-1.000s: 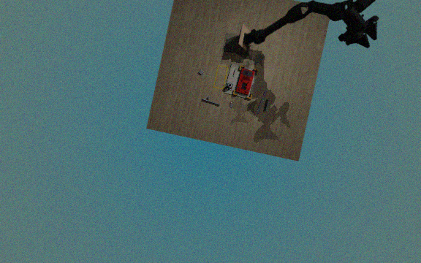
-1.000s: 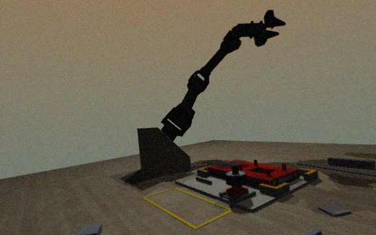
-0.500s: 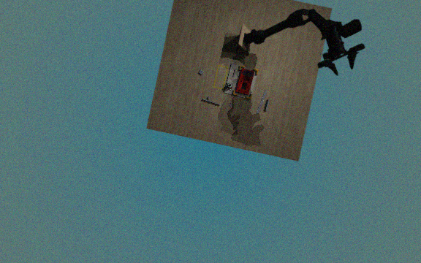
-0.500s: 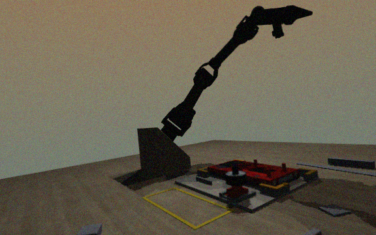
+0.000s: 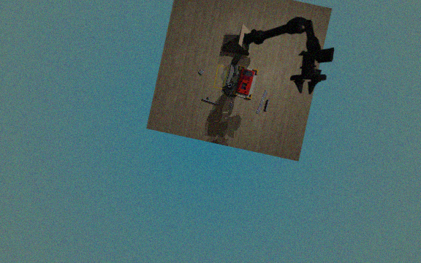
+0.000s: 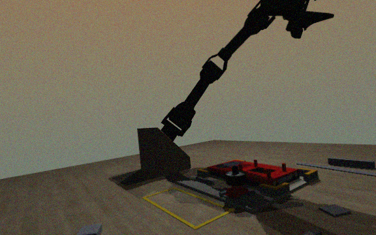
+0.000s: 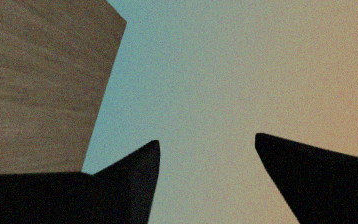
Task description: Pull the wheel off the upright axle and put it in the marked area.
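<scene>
A dark wheel with a paler rim (image 6: 235, 176) sits around the upright axle (image 6: 235, 169), above a red block at the near side of the board. In the top view the wheel lies in shadow and is hard to make out. The marked area is a yellow outline (image 5: 216, 77) (image 6: 169, 213) on the table beside the board; nothing stands inside it. My gripper (image 5: 305, 92) (image 7: 207, 143) is partly open with nothing between its fingers. It is high in the air, well away from the wheel, and shows at the top right in the exterior view.
A red plate with pegs (image 5: 246, 82) (image 6: 274, 171) lies on the board between yellow corner pieces. A dark bar (image 5: 266, 105) (image 6: 351, 163) and a long thin strip (image 5: 261, 102) (image 6: 341, 170) lie beyond it. A flat grey piece (image 6: 335, 210) and a small block (image 5: 201, 72) (image 6: 91, 229) lie nearer.
</scene>
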